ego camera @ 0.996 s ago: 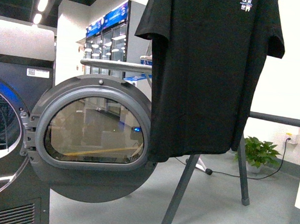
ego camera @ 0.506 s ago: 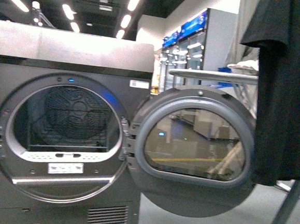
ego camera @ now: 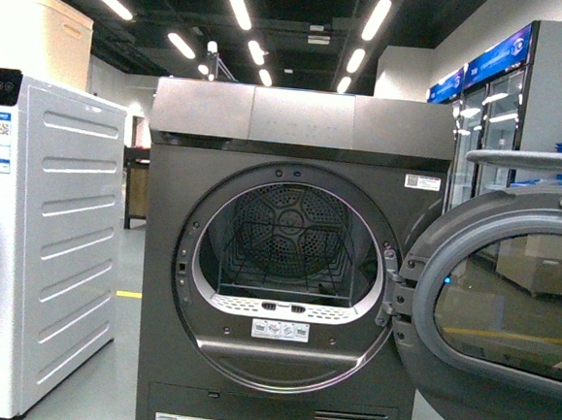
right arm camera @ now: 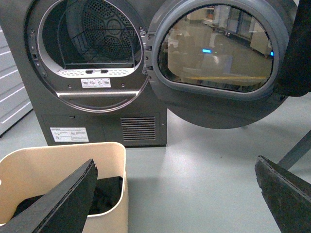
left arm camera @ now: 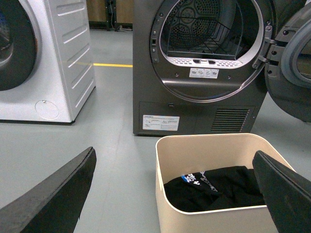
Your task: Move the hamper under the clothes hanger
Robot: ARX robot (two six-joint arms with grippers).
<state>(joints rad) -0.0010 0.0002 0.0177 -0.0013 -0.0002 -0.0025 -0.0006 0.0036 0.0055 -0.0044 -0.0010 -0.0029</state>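
The hamper [left arm camera: 194,143], a beige tub with rounded corners, stands on the floor in front of the dryer with black clothes [left arm camera: 218,187] in it. In the left wrist view my left gripper [left arm camera: 174,154] is open, one finger on each side of the hamper, touching nothing. The right wrist view shows the hamper [right arm camera: 63,158] beside one finger of my open right gripper [right arm camera: 175,162], over bare floor. Of the clothes hanger I see only a slanted grey leg [right arm camera: 297,149] and an edge of the black T-shirt [right arm camera: 299,58]. Neither gripper shows in the front view.
A dark grey dryer [ego camera: 288,123] faces me, its round door [ego camera: 509,286] swung open to the right. A white washing machine [ego camera: 55,231] stands to its left with a pale bin [ego camera: 32,35] on top. Glass-fronted coolers [ego camera: 503,111] line the back right.
The front view has swung left. The black T-shirt and hanger legs have left it, and the white machine has come into sight.
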